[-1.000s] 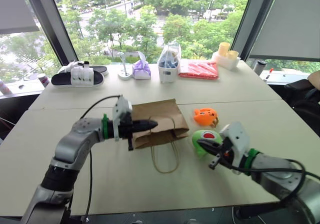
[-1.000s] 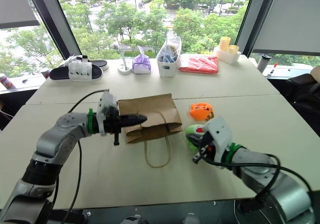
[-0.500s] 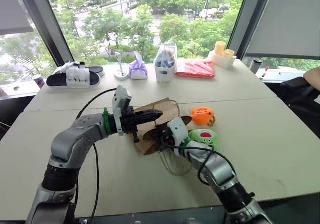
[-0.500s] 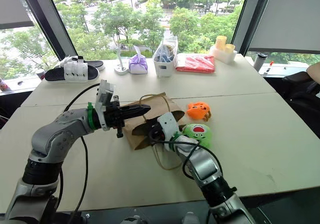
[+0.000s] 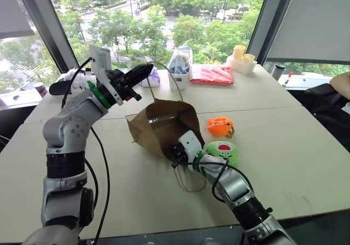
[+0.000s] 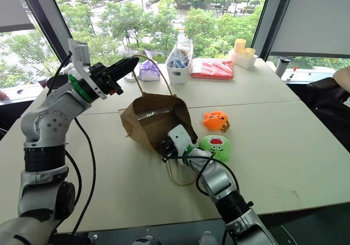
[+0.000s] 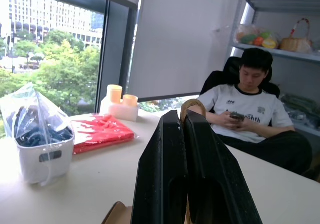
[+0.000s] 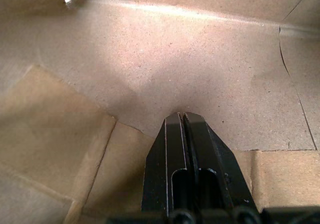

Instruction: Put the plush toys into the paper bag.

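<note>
The brown paper bag [image 5: 158, 126] lies tilted on the table, its upper side pulled up and its mouth toward me. My left gripper [image 5: 145, 69] is raised above it, shut on the bag's tan cord handle [image 7: 192, 104]. My right gripper [image 5: 175, 155] is shut with nothing in it; its fingertips [image 8: 179, 118] are inside the bag's mouth against the brown paper. Just right of that arm the green plush toy [image 5: 221, 152] sits on the table. The orange plush toy [image 5: 220, 126] rests a little farther back. Both toys are outside the bag.
The bag's other cord handle [image 5: 189, 182] lies loose on the table near me. Along the far edge stand black-and-white slippers [image 5: 81, 82], a purple pouch [image 6: 145, 69], a clear bag in a white tub [image 5: 180, 70], a red packet [image 5: 215, 75] and yellow cups [image 5: 240, 56]. A person [image 7: 250, 109] sits at the right.
My left gripper has risen with the handle, lifting the flat bag open. My right gripper left the green toy's side and went left and down into the bag's mouth.
</note>
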### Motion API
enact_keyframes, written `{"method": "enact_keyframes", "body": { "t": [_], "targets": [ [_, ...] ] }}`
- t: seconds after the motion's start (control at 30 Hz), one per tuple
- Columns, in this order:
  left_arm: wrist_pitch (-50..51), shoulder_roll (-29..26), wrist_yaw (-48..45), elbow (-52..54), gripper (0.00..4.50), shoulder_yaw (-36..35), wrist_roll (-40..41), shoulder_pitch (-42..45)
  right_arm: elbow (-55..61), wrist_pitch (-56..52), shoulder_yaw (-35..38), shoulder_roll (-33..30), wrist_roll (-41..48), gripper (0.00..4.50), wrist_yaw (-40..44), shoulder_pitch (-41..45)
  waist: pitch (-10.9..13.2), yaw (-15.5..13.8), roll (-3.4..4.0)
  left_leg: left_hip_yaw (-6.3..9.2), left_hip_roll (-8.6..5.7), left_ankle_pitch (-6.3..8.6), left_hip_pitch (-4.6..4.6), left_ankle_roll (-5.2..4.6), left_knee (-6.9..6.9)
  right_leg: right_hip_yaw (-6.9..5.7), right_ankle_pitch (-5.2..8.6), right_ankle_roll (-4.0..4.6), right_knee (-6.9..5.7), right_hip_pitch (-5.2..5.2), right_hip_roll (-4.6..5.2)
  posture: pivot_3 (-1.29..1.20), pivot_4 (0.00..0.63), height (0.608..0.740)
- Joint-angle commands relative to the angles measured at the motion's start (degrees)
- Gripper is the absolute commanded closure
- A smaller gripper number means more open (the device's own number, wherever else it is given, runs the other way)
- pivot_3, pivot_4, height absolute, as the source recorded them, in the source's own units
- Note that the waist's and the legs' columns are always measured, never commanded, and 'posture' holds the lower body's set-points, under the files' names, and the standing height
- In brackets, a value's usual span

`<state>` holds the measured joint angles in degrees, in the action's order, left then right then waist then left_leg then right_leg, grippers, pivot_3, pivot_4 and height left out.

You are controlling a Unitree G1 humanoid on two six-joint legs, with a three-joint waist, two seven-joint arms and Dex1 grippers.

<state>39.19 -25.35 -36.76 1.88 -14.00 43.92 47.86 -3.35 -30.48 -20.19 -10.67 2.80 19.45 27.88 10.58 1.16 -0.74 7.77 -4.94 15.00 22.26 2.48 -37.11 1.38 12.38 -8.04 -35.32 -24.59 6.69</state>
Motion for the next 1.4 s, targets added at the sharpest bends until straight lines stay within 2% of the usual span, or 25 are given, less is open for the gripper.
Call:
{"method": "enact_keyframes", "body": {
  "t": [0.03,0.13,0.2,0.37,0.47,0.57,0.7,0.77,0.83,0.97,1.1,1.2,1.33,1.4],
  "targets": [
    [0.21,0.86,-1.74,6.74,4.43,3.63,0.20,-6.45,7.74,-2.06,3.53,-0.23,0.92,4.50,0.20,-0.07,-0.01,-0.04,0.02,0.01,0.00,0.00,0.00,0.01,0.01,0.02,0.00,0.00,0.00,-0.01,0.01,0.00,0.150,0.740],
    [0.02,1.48,-1.64,9.00,4.43,5.03,0.03,-9.74,15.08,-5.51,5.64,-1.56,1.79,4.50,0.76,-0.40,0.00,-0.20,0.00,0.05,-0.01,-0.01,0.08,0.01,-0.02,0.01,0.00,0.00,0.00,-0.07,0.02,0.00,0.150,0.740],
    [-0.99,1.60,-1.73,9.54,4.43,5.98,-0.94,-11.23,25.17,-11.49,8.66,-3.88,3.83,4.50,1.63,-1.37,0.01,-0.42,0.00,0.07,-0.02,0.00,0.12,0.01,-0.03,0.01,0.00,0.00,-0.03,-0.11,0.02,0.00,0.150,0.740],
    [-0.97,1.66,-1.90,9.51,4.43,5.94,-0.65,-11.29,40.47,-23.12,14.35,-8.29,8.74,4.50,3.14,-3.75,0.00,-0.44,0.00,0.09,-0.02,0.12,0.11,-0.21,0.00,0.00,0.00,0.00,-0.01,-0.08,0.02,0.00,0.150,0.740],
    [-0.95,1.25,-3.17,8.86,4.50,6.22,-0.62,-10.63,50.38,-30.77,21.21,-13.74,12.38,3.61,5.32,-7.78,0.00,-0.63,0.00,0.08,-0.02,0.14,0.11,-0.24,0.00,-0.01,0.00,0.01,-0.01,-0.08,0.01,0.00,0.150,0.740],
    [-0.76,1.01,-4.09,8.29,4.50,6.42,-0.51,-10.21,51.69,-32.99,24.61,-17.20,12.65,2.13,5.07,-11.14,0.00,-0.59,-0.01,0.04,-0.04,0.15,0.12,-0.27,-0.02,-0.01,0.00,0.00,0.06,-0.03,0.03,0.00,0.150,0.740],
    [-1.04,1.32,-4.45,7.81,4.50,6.46,-0.78,-9.93,46.59,-28.06,25.15,-18.12,10.65,0.17,3.71,-18.26,-0.01,-0.52,-0.03,0.02,-0.03,0.15,0.05,-0.28,-0.01,-0.02,0.01,0.01,0.04,0.04,0.03,0.00,0.150,0.740],
    [-1.19,1.83,-4.06,7.70,4.50,6.47,-0.92,-9.55,43.85,-26.54,26.16,-15.56,11.75,0.17,3.05,-19.62,-0.01,-0.39,-0.03,-0.02,-0.03,0.15,0.05,-0.29,-0.02,0.00,0.01,0.01,0.04,0.04,0.03,0.00,0.150,0.740],
    [-1.43,2.12,-3.97,7.48,4.50,6.52,-1.18,-9.12,40.43,-22.65,23.43,-17.26,8.88,0.17,2.74,-20.39,-0.01,-0.41,-0.02,-0.02,-0.02,0.15,0.04,-0.29,-0.02,0.01,0.00,0.01,0.03,0.04,0.03,0.00,0.150,0.740],
    [-2.43,1.99,-4.53,6.80,4.50,6.75,-2.43,-8.63,32.25,-16.98,21.07,-15.86,6.16,0.17,0.74,-19.40,-0.01,-0.46,-0.03,-0.03,-0.03,0.15,0.03,-0.28,-0.04,0.00,0.00,0.01,0.02,0.04,0.03,0.00,0.150,0.740],
    [-2.71,1.68,-4.09,7.13,4.50,6.11,-2.98,-8.64,28.22,-12.33,17.93,-17.62,3.01,0.17,1.04,-19.01,-0.01,-0.45,-0.03,-0.03,-0.03,0.14,0.03,-0.27,-0.04,0.01,0.00,0.00,0.02,0.04,0.03,0.00,0.150,0.740],
    [-2.63,1.70,-3.45,7.90,4.50,5.76,-3.23,-8.99,26.37,-9.87,16.81,-18.68,1.48,0.99,1.42,-18.99,-0.01,-0.50,-0.03,-0.02,-0.03,0.14,0.03,-0.26,-0.04,0.01,0.00,0.00,0.02,0.05,0.03,0.00,0.150,0.740],
    [-2.60,1.83,-2.73,8.43,4.50,5.45,-3.18,-9.23,24.44,-7.44,15.64,-20.34,-0.87,3.05,1.75,-18.33,-0.01,-0.49,-0.03,-0.02,-0.03,0.14,0.03,-0.26,-0.06,0.01,0.00,0.00,0.03,0.06,0.03,0.00,0.150,0.740],
    [-2.60,1.92,-2.47,8.30,4.50,5.42,-3.07,-9.08,24.06,-6.95,15.71,-20.55,-1.15,3.93,1.81,-18.14,-0.02,-0.53,-0.03,-0.01,-0.03,0.14,0.03,-0.26,-0.07,0.00,0.00,0.00,0.03,0.06,0.03,0.00,0.150,0.740]
  ]
}}
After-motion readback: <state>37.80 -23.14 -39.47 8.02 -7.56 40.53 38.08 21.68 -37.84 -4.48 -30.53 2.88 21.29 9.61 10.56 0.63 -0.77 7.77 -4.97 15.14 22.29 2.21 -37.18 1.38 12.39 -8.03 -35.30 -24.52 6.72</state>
